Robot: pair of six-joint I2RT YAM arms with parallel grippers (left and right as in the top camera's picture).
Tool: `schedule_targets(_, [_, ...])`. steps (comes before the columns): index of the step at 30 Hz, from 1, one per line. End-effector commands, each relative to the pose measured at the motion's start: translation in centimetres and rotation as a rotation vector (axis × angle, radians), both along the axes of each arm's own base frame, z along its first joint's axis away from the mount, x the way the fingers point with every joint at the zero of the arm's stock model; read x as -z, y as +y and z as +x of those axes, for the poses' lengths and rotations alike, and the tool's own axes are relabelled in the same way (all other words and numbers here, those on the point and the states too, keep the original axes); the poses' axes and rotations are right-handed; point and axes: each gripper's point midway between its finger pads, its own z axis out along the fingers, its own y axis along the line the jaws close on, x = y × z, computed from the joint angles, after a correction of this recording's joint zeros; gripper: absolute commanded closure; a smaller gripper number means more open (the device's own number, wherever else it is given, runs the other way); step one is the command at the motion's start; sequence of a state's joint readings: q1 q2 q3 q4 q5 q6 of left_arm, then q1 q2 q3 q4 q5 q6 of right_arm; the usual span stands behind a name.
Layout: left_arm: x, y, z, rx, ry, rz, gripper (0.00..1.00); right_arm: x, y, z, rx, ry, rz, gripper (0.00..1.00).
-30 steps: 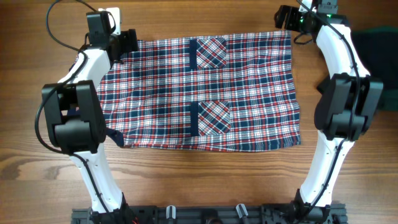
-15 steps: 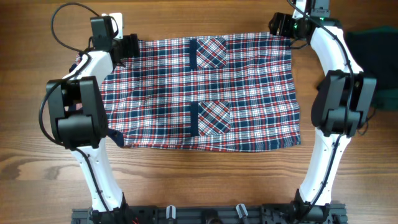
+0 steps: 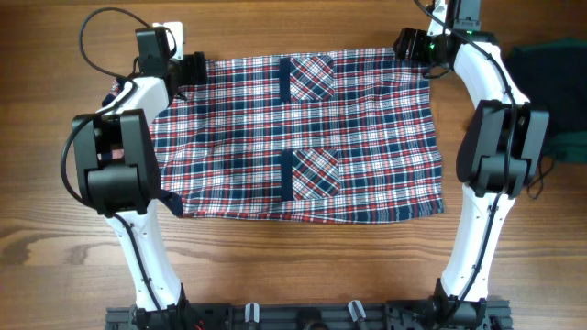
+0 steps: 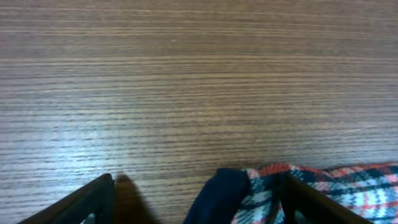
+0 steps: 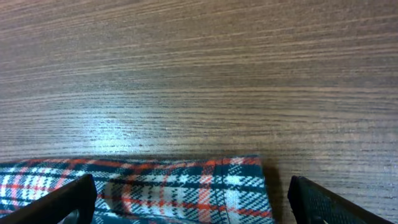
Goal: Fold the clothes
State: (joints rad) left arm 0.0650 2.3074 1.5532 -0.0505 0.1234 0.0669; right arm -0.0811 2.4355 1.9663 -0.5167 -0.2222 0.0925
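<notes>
Find plaid shirt (image 3: 303, 137) spread flat on wooden counter (image 3: 55, 229), long axis running left to right across overhead frame, two chest pockets (image 3: 312, 78) stacked up the middle. Note dark garment (image 3: 550, 64) lying apart at right edge, partly out of frame.

Place left hand (image 3: 188, 66) at shirt's upper-left corner and right hand (image 3: 410, 44) at upper-right corner, one arm per corner. Read both hands as spread wide, clamped on nothing.

In left wrist view, see navy corner of cloth lying between the fingers, closer to the right-side one, with bare wood beyond. In right wrist view, see plaid hem crossing the gap and ending just short of the right-side finger.

Judge next move as closing on both upper corners, then carrying that edge toward frame bottom, across the short axis. Watch left corner: off-centre, could slip.
</notes>
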Motion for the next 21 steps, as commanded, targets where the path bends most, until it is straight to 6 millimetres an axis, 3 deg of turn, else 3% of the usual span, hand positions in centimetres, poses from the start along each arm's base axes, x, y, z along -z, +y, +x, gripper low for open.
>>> schedule_targets(1, [1.38, -0.71, -0.1, 0.032, 0.022, -0.031, 0.22, 0.65, 0.76, -0.08, -0.009, 0.016, 0.027, 0.0])
schedule_targets(4, [1.44, -0.69, -0.15, 0.031, 0.024, -0.03, 0.46, 0.67, 0.77, -0.12, -0.009, 0.017, 0.027, 0.07])
schedule_targets(6, [1.47, -0.65, -0.17, 0.029, 0.026, -0.028, 0.64, 0.69, 0.77, -0.15, -0.009, 0.019, 0.028, 0.21])
schedule_targets(8, [1.51, -0.65, -0.22, 0.029, 0.028, -0.029, 0.74, 0.71, 0.77, -0.18, -0.008, 0.02, 0.028, 0.38])
schedule_targets(12, [1.49, -0.65, -0.21, 0.029, 0.028, -0.029, 0.76, 0.81, 0.78, -0.35, -0.008, 0.029, 0.028, 0.53])
schedule_targets(14, [1.5, -0.65, -0.22, 0.029, 0.028, -0.029, 0.82, 0.9, 0.78, -0.49, -0.008, 0.036, 0.028, 0.75])
schedule_targets(19, [1.47, -0.65, -0.21, 0.029, 0.027, -0.028, 0.95, 0.93, 0.65, -0.48, -0.001, 0.037, 0.024, 0.95])
schedule_targets(21, [1.43, -0.51, -0.2, 0.024, 0.027, -0.022, 0.96, 0.93, 0.46, -0.47, 0.004, 0.037, 0.017, 0.96])
